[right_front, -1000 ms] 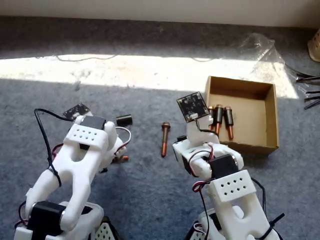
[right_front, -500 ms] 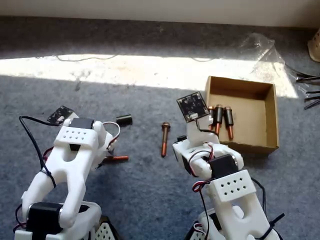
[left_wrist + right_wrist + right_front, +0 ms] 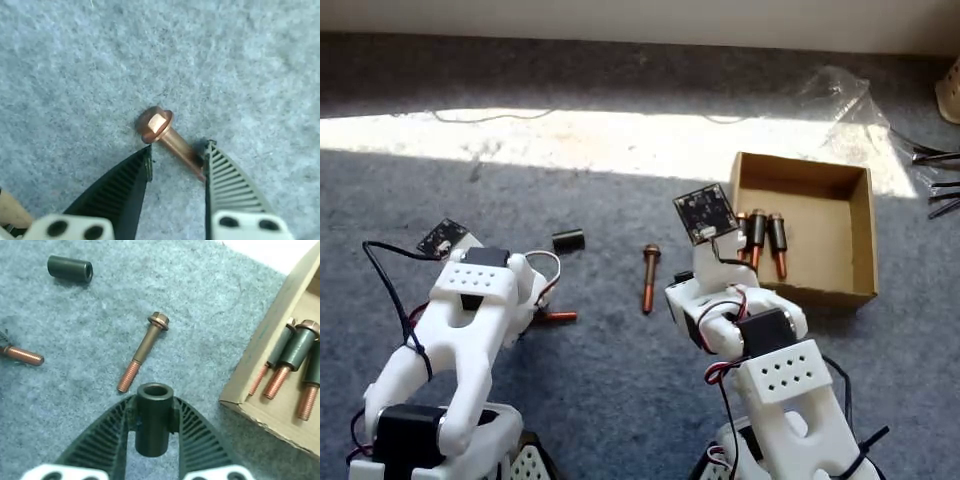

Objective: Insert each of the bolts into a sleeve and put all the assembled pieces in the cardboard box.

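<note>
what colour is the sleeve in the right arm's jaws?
Black; the sleeve shows best in the right wrist view.

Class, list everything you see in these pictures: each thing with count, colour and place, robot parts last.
loose bolts: 2, copper, one mid-carpet, one by the left arm
sleeves: 2, black, one on carpet, one gripped
assembled pieces: 3, copper-black, in the box
cardboard box: 1, brown, right side
plastic bag: 1, clear, beyond the box
carpet: grey, underneath
left gripper: black, open, astride bolt
right gripper: black, holding sleeve
</note>
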### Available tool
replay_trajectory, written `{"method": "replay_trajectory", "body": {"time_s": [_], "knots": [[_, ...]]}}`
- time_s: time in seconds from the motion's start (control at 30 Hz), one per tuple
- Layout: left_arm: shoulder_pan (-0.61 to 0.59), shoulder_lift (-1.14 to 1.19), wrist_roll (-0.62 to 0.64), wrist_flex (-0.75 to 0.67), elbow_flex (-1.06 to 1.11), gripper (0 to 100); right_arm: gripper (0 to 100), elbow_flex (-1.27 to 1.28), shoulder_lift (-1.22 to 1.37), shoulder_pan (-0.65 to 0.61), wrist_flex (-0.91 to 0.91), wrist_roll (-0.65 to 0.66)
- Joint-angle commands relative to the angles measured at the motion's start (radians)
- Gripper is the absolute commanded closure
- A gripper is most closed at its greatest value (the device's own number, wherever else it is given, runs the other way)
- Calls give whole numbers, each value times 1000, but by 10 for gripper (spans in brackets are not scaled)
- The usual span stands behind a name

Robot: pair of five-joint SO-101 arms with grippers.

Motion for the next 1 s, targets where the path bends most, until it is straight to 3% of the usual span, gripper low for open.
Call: {"method": "replay_trajectory", "body": {"time_s": [0.0,0.27,0.57,0.73,0.97], "knots": [[-10,-4,8,-57,7,832,993,-8,-25,16,-25,3],[-87,-4,44,-60,8,832,993,-8,-25,16,-25,5],[-85,-2,48,-60,12,834,993,-8,-25,16,-25,5],[-90,-2,44,-61,10,990,993,-8,-25,16,-25,5],[-85,-2,17,-84,13,990,993,-8,-25,16,-25,6]]}}
